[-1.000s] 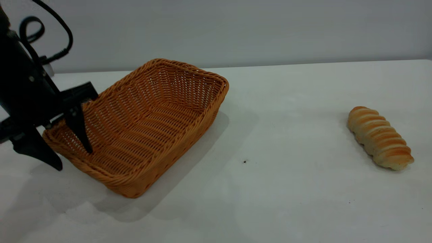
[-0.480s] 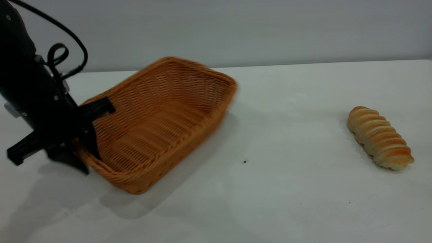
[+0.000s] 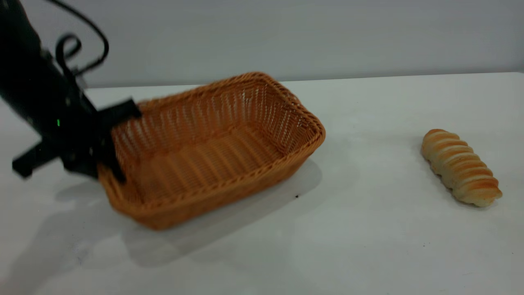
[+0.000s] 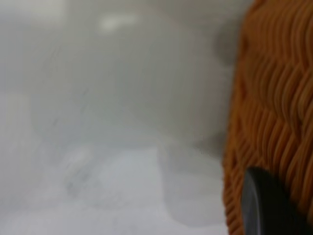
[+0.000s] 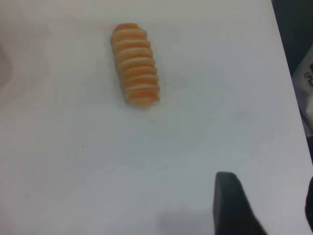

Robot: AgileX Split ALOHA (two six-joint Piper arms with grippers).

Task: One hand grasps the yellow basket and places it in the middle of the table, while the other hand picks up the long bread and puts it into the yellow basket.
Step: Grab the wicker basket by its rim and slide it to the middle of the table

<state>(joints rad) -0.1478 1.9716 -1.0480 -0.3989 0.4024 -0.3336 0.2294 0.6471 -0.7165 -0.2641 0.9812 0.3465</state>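
The yellow basket (image 3: 213,151), an orange-tan wicker tray, stands left of the table's middle and looks blurred. My left gripper (image 3: 104,170) is shut on its left rim, one finger inside and one outside. In the left wrist view the woven wall (image 4: 274,98) fills one side, with one dark finger (image 4: 264,205) against it. The long bread (image 3: 460,166) lies on the white table (image 3: 368,246) at the far right, well apart from the basket. In the right wrist view the bread (image 5: 135,84) lies ahead of my right gripper (image 5: 269,196), which is open, empty and above the table.
A tiny dark speck (image 3: 297,196) sits on the table by the basket's near right corner. A grey wall (image 3: 286,37) runs behind the table. The table's edge and a dark area (image 5: 298,34) show in the right wrist view.
The left gripper closed on the basket's left rim, then dragged it to the right and turned it. The bread has not moved.
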